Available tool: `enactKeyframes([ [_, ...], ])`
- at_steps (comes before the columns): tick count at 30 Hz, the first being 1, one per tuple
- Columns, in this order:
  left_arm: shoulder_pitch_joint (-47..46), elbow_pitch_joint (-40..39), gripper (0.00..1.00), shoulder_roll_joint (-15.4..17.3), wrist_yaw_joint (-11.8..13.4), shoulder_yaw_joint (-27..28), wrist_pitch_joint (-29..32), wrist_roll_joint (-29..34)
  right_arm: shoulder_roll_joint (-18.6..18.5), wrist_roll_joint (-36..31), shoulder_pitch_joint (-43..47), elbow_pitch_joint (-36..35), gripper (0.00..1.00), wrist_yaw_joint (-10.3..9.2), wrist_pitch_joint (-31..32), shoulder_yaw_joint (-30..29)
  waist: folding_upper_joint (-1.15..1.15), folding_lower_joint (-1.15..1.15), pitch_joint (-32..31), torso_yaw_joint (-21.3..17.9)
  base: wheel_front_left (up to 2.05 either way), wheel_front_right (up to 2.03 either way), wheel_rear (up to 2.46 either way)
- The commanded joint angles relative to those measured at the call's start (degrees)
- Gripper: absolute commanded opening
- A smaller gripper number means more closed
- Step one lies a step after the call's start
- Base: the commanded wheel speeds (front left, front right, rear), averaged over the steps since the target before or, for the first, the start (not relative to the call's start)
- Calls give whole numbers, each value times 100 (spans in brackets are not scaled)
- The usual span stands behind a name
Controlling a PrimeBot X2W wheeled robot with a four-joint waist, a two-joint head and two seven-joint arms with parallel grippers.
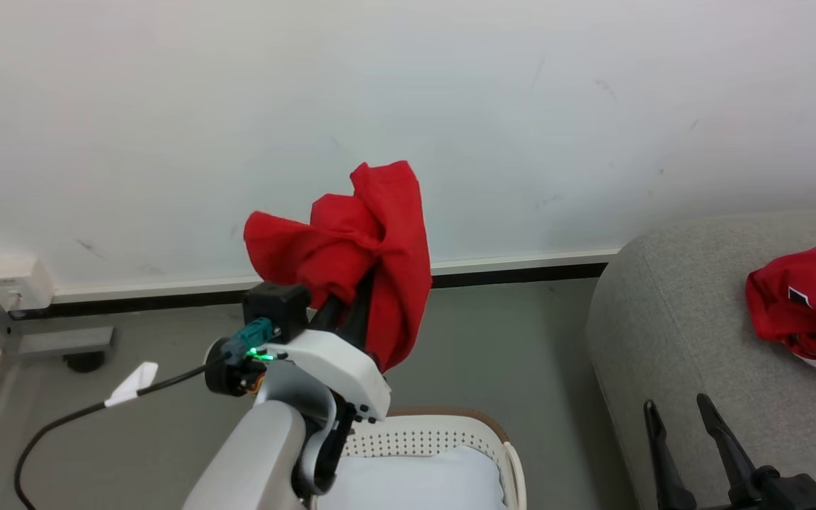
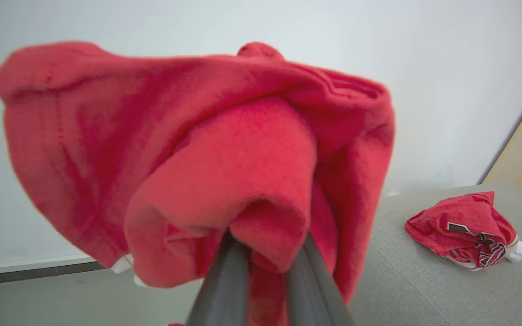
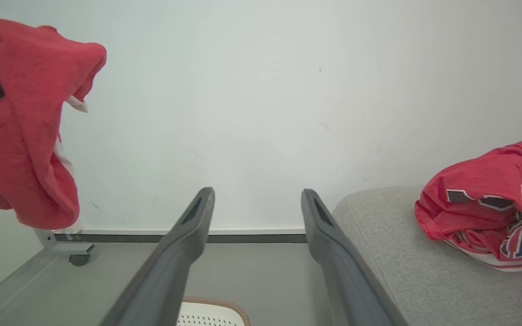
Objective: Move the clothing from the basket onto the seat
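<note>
**A:** Which step is this?
**B:** The carry. The left gripper [image 2: 268, 244] is clamped on a bunched red garment [image 1: 358, 248], held in the air. The basket [image 1: 436, 432] sits at six o'clock of it in the head view.
**A:** Anything in the basket?
**B:** A white pad [image 1: 422, 478] lies in the part that shows.
**A:** And the sofa [image 1: 677, 333]?
**B:** At about four o'clock of the garment. A red jersey [image 1: 808, 304] lies on it already.
**A:** The right gripper [image 1: 677, 404]?
**B:** Spread wide and holding nothing.
**A:** Next?
**B:** I'd judge a swing toward the right gripper, which then takes over the garment.
</note>
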Motion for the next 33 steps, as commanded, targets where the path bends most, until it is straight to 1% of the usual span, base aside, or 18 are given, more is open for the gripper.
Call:
enactKeyframes([
  [1, 151, -316, 0, 59, 85, -38, 161, 25, -14, 22, 41, -33, 100, -12, 3, 55, 0, 2, -33, 20, 0, 0, 0],
  [2, 151, -316, 0, 59, 85, -38, 161, 25, -14, 22, 41, -33, 100, -12, 3, 55, 0, 2, -33, 20, 0, 0, 0],
  [7, 268, -844, 0, 107, 178, -106, 412, 32, -14, 52, 51, -89, 100, -12, 3, 121, 0, 2, -22, 28, 0, 0, 0],
  [11, 341, -1114, 0, 134, 223, -164, 525, 50, -13, 35, -56, -162, 100, -12, 4, 318, 0, 2, 32, 27, 0, 0, 0],
  [13, 357, -1216, 0, 144, 213, -193, 556, 48, -12, 93, -140, -224, 100, -12, 3, 549, 0, 2, 57, 26, 0, 0, 0],
  [18, 365, -1351, 0, 146, 187, -268, 623, 30, -18, 215, -447, -214, 100, -12, 4, 1404, 0, 2, 90, 4, 0, 0, 0],
  [27, 400, -1461, 0, 79, 182, -581, 631, -37, -18, 747, -1309, 371, 100, -13, 4, 2569, 0, 2, 136, 57, 0, 0, 0],
  [31, 401, -1527, 0, 47, 178, -826, 631, -85, -17, 1002, -1686, 706, 100, -13, 4, 2873, 0, 2, 163, 117, 0, 0, 0],
  [33, 407, -1580, 0, 38, 191, -961, 646, -140, -20, 1118, -1850, 859, 100, -13, 3, 2925, 0, 2, 182, 151, 0, 0, 0],
])
